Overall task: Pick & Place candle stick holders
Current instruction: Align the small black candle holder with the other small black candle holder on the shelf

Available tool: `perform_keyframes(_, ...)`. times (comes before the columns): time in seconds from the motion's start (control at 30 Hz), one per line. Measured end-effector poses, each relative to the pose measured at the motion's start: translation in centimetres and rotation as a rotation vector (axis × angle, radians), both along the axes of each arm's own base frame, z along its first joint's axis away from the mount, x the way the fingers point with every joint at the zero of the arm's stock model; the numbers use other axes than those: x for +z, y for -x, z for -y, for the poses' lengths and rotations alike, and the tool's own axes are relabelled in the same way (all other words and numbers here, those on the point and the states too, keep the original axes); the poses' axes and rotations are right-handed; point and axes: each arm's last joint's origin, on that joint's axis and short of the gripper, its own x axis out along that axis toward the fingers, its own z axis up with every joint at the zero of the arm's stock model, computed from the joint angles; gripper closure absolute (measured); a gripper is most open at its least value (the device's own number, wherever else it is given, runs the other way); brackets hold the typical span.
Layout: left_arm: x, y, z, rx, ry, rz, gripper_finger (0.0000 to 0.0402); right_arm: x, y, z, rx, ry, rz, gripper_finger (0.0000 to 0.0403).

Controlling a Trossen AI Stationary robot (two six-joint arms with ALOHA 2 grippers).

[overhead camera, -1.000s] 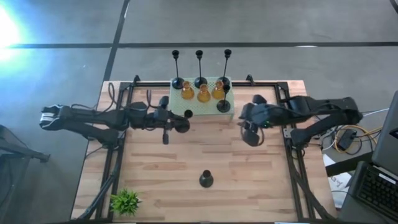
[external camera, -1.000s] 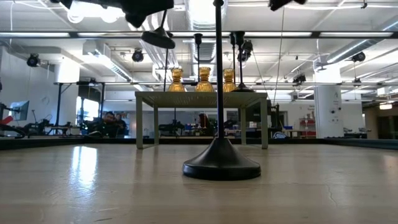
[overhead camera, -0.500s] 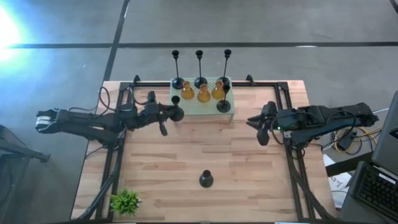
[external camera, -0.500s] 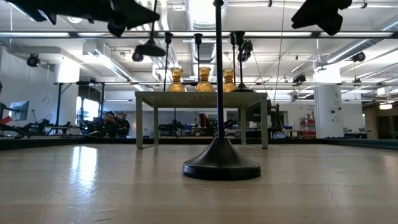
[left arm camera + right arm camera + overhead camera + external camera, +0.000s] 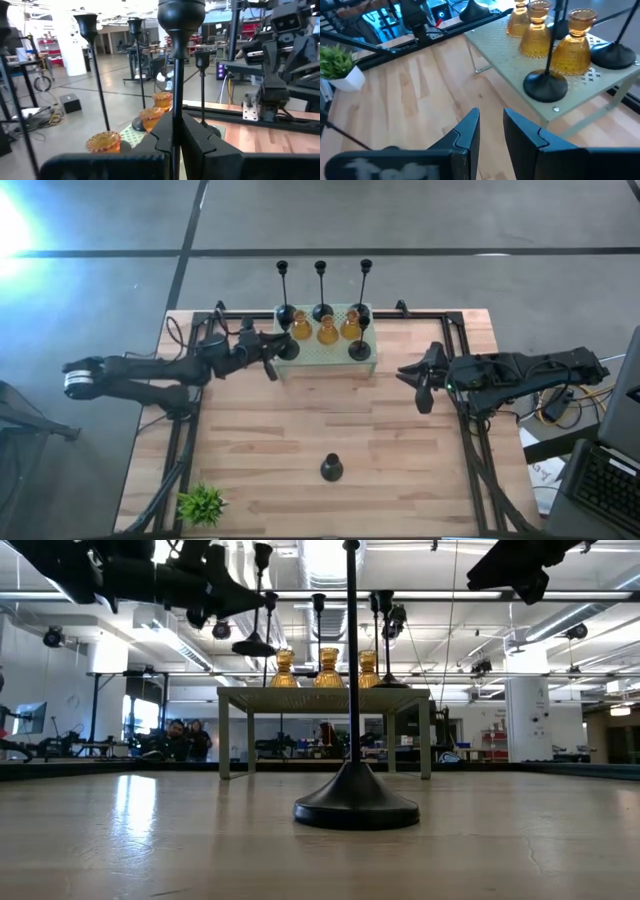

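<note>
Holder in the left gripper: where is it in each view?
High: holder at the stand's left-front corner, held by the left gripper.
Low: upper left, base hanging above the stand's left end.
Left wrist: centre, stem clamped between the fingers.
Right wrist: cannot tell for sure.
Shared landmark: the stand with its amber holders.

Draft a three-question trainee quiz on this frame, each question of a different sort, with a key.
1. True or false: the left gripper is shut on a tall thin black candle holder.
2. How many bulbous amber glass holders stand on the mint-green perforated stand?
3. The right gripper is: A) holding an amber holder, B) empty, beside the stand, C) over the small leafy green plant.

Key: 1 true; 2 three; 3 B.
</note>
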Motion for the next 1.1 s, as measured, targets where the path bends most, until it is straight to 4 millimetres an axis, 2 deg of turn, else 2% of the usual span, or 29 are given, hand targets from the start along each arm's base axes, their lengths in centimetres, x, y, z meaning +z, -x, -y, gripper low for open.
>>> perform_keyframes(0.3,-1.1,-1.5,-1.2,-0.054,-0.009,0.034,0.0385,-0.1,-0.1,0.0,-0.005,0.009,-0.008,0.0338)
perform_keyframes(0.57,-2.1,-1.9,-2.1,-0.029,0.029,0.006,0.0385,-0.2,-0.1,0.0,-0.001,0.008,-0.016,0.0335)
perform_keyframes(0.7,-3.0,-1.3,-2.2,-0.001,0.048,0.017,0.0385,-0.3,0.0,0.0,0.001,0.008,-0.037,0.0329)
perform_keyframes(0.9,-4.5,0.6,-2.1,0.026,0.064,0.131,0.0385,-0.3,0.0,0.0,0.003,0.014,-0.039,0.0326)
perform_keyframes(1.1,-4.5,0.0,-2.3,0.024,0.064,0.086,0.0385,-0.3,0.0,0.0,0.001,0.015,-0.033,0.0336)
